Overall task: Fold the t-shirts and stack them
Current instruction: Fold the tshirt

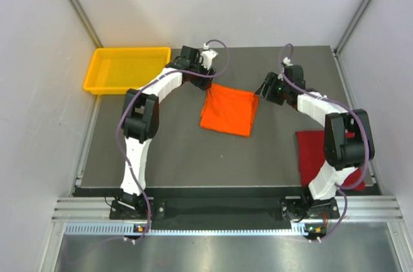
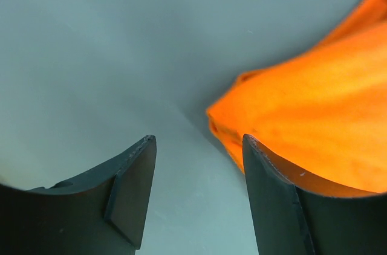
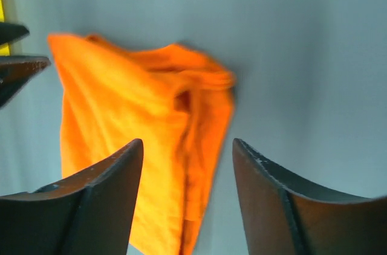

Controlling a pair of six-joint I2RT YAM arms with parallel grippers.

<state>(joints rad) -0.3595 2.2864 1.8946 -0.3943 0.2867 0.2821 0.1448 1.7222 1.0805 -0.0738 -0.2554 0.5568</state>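
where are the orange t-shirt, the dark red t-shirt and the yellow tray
orange t-shirt (image 1: 227,111), top view, middle of the cloth
dark red t-shirt (image 1: 310,156), top view, its uncovered left part
yellow tray (image 1: 122,69), top view, bare floor

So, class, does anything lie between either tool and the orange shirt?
Nothing visible does. The left tool and right tool are both open near the orange shirt's far corners, with only bare table between.
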